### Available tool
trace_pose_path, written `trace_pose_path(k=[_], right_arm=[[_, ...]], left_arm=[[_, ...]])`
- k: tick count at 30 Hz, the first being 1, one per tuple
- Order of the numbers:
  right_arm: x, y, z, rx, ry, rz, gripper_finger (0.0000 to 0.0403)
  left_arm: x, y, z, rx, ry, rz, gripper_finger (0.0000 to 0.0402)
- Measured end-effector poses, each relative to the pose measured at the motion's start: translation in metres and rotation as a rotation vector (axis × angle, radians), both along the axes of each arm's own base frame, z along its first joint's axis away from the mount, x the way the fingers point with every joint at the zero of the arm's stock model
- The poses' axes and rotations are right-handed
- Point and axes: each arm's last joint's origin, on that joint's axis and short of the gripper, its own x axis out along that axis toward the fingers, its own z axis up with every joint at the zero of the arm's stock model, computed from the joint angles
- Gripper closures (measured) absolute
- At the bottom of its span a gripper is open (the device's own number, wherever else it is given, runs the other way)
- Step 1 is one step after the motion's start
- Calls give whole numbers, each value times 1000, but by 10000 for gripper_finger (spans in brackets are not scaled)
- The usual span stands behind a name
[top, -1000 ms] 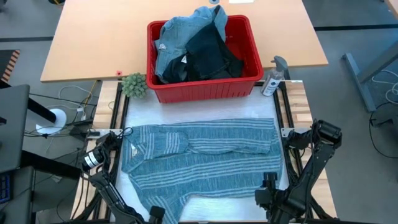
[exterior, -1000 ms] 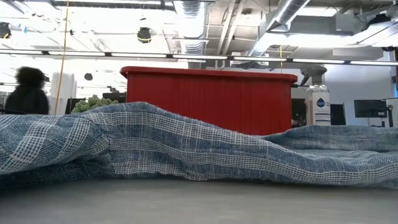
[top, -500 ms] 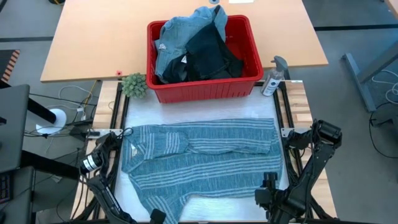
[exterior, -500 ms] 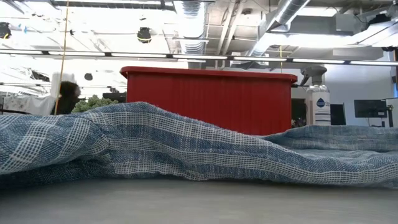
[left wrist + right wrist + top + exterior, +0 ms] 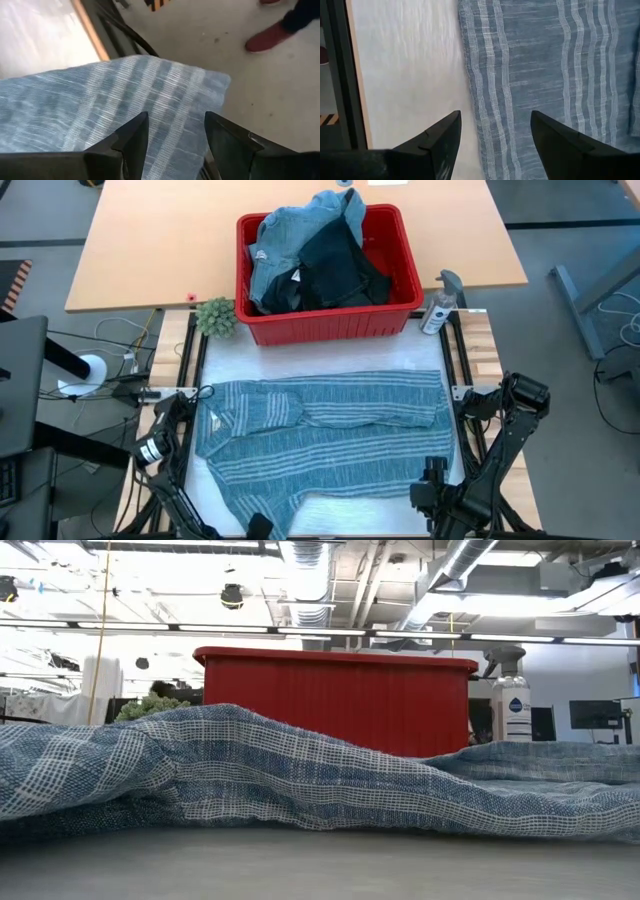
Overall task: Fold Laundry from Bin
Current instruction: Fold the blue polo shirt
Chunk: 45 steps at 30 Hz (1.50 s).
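A blue-grey, white-striped shirt (image 5: pixel 320 435) lies spread flat on the white table top, with low folds showing in the low view (image 5: pixel 300 780). Behind it stands the red bin (image 5: pixel 330 325), holding light blue and dark garments (image 5: pixel 305 250). My left gripper (image 5: pixel 183 412) is open at the table's near edge, left of the middle, its fingers pointing down over the shirt's left corner (image 5: pixel 200 85) without plainly touching it. My right gripper (image 5: pixel 432 472) hangs open over the shirt's near right edge (image 5: pixel 475 100), clear of the cloth.
A small green plant (image 5: pixel 215 317) sits left of the bin and a spray bottle (image 5: pixel 438 305) right of it. Black frame rails (image 5: pixel 185 350) run along both table sides. Bare white top (image 5: pixel 405 75) lies beside the shirt's edge. A person's red shoe (image 5: pixel 270 36) shows on the floor.
My left gripper has sunk toward the shirt's left corner, shifted a little toward the table's near edge and rolled about its own axis, its fingers staying open. The shirt and my right gripper have kept still. A person far behind the table has walked out of sight.
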Motion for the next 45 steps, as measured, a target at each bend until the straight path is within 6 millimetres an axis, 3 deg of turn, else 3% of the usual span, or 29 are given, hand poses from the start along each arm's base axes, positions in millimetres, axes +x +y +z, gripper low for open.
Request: trace_pose_path(k=[10,28,32,37,45], right_arm=[[0,0,0,-7,2,15,138],[1,-1,0,-7,0,4,138],[1,-1,0,-5,2,4,138],[1,-1,0,3,-2,-25,138],[1,-1,0,24,-2,-87,138]], left_arm=[[2,-10,21,17,-51,-67,218],[-2,-18,-23,224,-60,-232,218],[-2,-16,-25,238,-44,-217,222],[-2,-14,-25,239,-34,-192,263],[11,-6,-10,201,44,-72,392]])
